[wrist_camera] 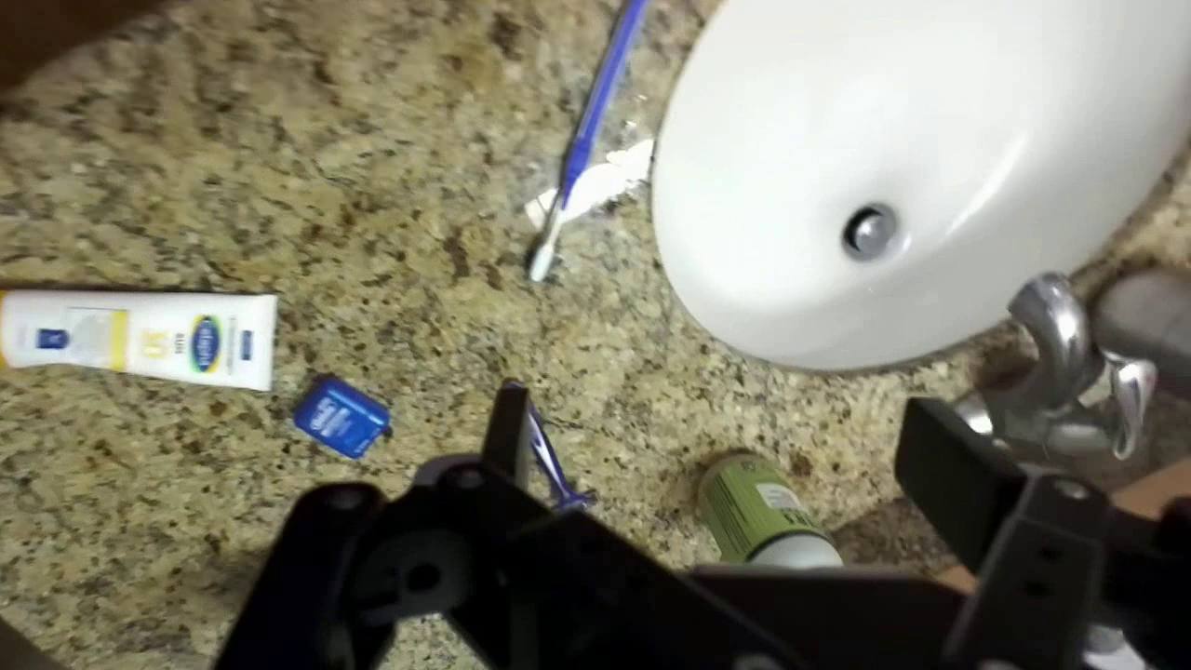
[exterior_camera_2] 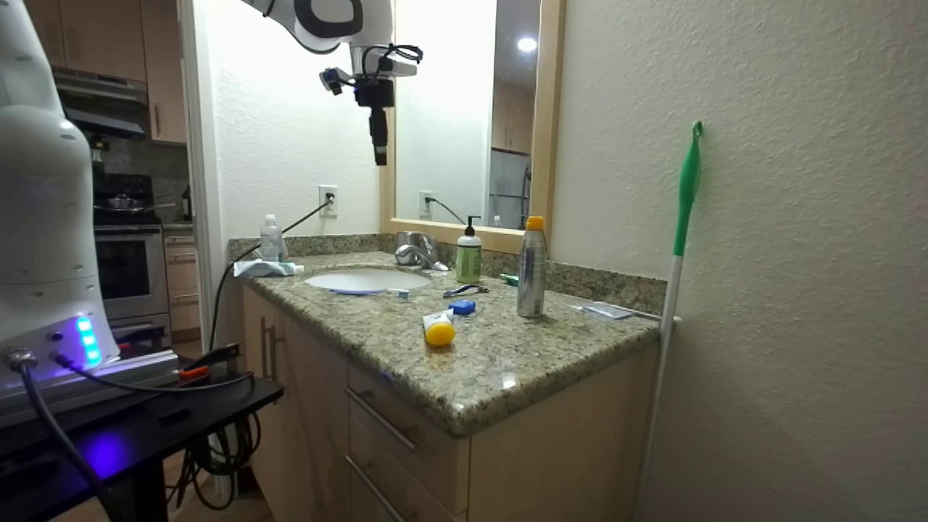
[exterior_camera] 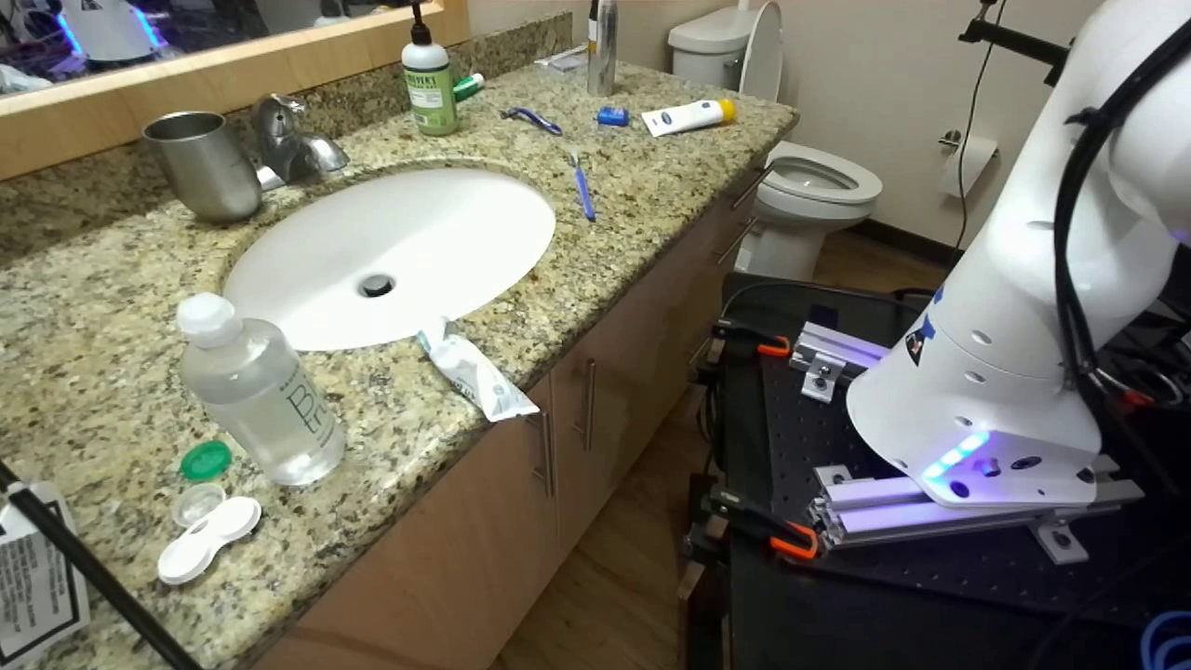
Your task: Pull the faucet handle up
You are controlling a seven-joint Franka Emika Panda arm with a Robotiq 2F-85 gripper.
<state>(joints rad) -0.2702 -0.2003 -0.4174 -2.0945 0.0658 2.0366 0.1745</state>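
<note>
In an exterior view the white arm (exterior_camera_2: 43, 188) stands well left of the gripper (exterior_camera_2: 380, 154) and runs out of sight at the top; its wrist (exterior_camera_2: 357, 61) sits above the gripper, turned so that the gripper points straight down, high over the counter (exterior_camera_2: 377, 326).

In the wrist view the fingers (wrist_camera: 958, 484) stand wide apart. A white tube (wrist_camera: 140, 337) lies left of the gripper, then a small blue box (wrist_camera: 341, 417) closer to it. A toothbrush (wrist_camera: 595, 116) lies ahead of the left finger, and a razor (wrist_camera: 545, 452) shows beneath it. Between the fingers, lower down, is a soap bottle (wrist_camera: 754, 507), partly hidden by the gripper. The sink (wrist_camera: 791, 186) spreads ahead and rightward. Past the right finger, below the gripper and well apart from it, is the faucet handle (wrist_camera: 1131, 400); whether it is raised, I cannot tell. A metal cup (wrist_camera: 1154, 316) is just beside it.
</note>
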